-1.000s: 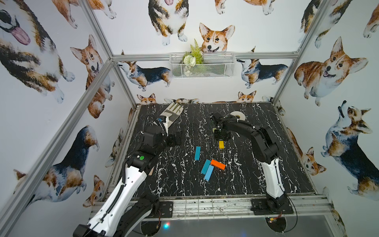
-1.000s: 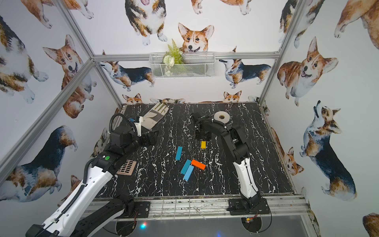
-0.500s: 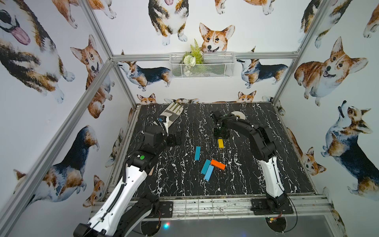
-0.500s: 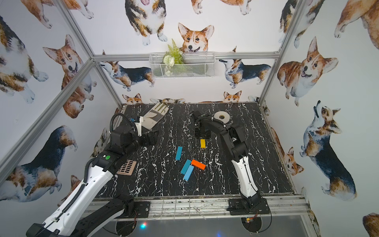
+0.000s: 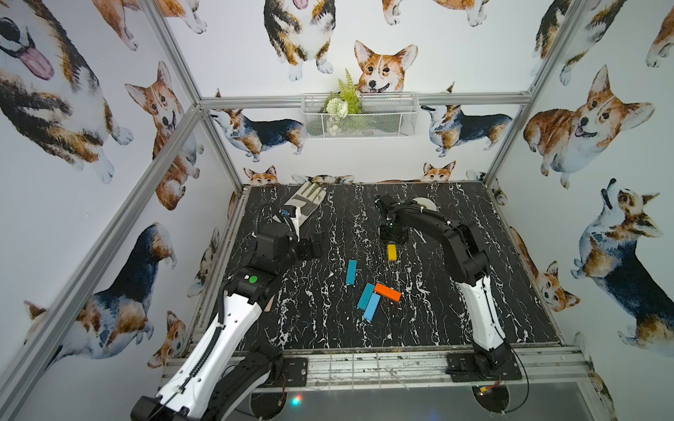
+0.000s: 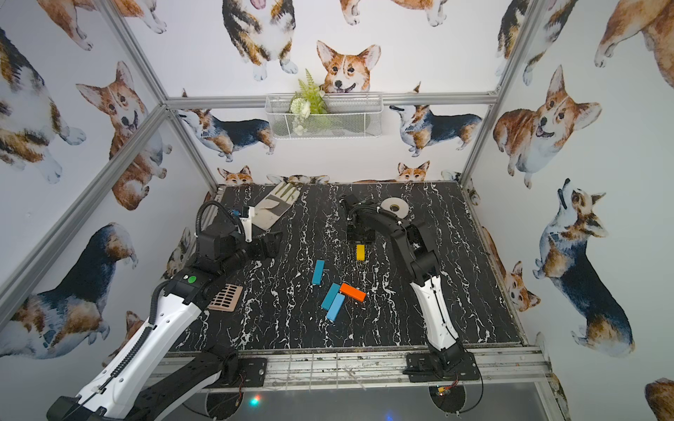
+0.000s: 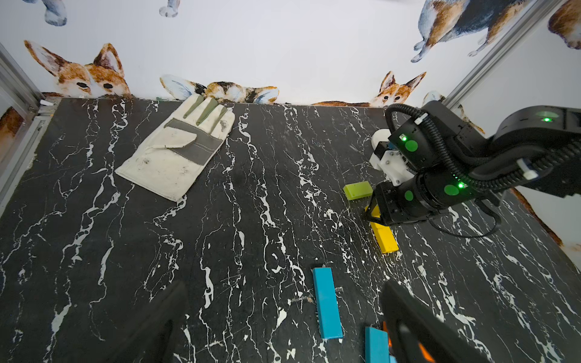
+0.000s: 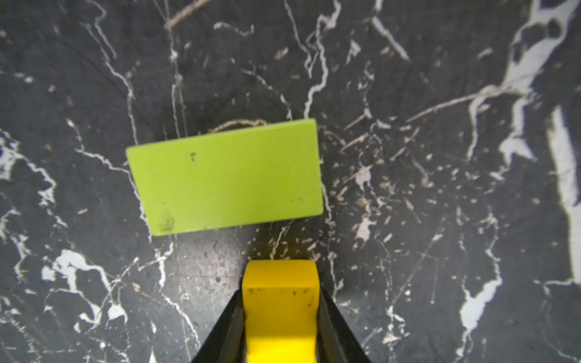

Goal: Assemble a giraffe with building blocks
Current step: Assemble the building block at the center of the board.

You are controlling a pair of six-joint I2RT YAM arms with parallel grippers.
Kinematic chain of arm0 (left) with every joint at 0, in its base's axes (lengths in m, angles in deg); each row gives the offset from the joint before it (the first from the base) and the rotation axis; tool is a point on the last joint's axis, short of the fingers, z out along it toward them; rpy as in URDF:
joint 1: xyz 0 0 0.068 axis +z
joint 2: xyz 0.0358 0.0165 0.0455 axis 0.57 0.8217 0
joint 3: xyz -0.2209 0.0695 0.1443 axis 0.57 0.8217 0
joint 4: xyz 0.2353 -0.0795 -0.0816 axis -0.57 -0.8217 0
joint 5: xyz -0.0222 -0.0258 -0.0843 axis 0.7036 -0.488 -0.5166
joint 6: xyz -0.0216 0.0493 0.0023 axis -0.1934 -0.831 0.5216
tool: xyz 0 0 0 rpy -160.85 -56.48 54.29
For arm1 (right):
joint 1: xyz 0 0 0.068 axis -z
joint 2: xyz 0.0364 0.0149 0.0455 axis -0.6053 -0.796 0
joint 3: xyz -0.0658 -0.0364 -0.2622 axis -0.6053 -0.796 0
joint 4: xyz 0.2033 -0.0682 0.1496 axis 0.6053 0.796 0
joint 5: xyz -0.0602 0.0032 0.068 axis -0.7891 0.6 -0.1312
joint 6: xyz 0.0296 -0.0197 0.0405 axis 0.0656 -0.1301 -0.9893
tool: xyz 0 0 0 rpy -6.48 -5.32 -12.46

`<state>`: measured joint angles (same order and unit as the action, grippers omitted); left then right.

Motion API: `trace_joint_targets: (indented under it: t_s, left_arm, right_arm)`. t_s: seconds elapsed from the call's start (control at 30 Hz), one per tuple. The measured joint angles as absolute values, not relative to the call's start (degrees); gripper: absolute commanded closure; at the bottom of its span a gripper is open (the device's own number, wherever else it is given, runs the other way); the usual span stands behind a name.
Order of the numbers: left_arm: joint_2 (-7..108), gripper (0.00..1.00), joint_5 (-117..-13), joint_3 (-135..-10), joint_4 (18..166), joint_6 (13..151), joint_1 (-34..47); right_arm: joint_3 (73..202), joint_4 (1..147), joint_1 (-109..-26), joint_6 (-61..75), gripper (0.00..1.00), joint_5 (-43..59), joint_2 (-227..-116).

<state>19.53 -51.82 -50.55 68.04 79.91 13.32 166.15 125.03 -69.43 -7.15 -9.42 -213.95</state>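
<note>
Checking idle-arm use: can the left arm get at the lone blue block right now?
Probably yes. The left claw is open and empty, the lone blue block lies flat just ahead of it with nothing between, and the right claw is farther off, shut on the yellow block.

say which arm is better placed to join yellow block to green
Right. The right gripper is shut on the yellow rectangular block, whose end sits just short of the flat lime green block. The left gripper is open, further off.
</note>
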Motion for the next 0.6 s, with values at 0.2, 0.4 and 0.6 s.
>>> trace_joint_targets:
  t_s: [0.2,0.4,0.6]
  left_arm:
    - [19.8,0.0,-51.8,-50.6,68.0,79.9,13.3]
    - [20.0,0.0,-51.8,-50.6,68.0,79.9,13.3]
    - [20.1,0.0,-51.8,-50.6,68.0,79.9,13.3]
  right_arm:
    - [167.8,125.6,-69.0,-7.0,0.63,-9.5,-214.9]
    - [169.4,126.3,-68.9,-6.8,0.63,-9.4,-215.8]
    - [170.9,126.5,-68.7,-6.8,0.63,-9.4,-216.7]
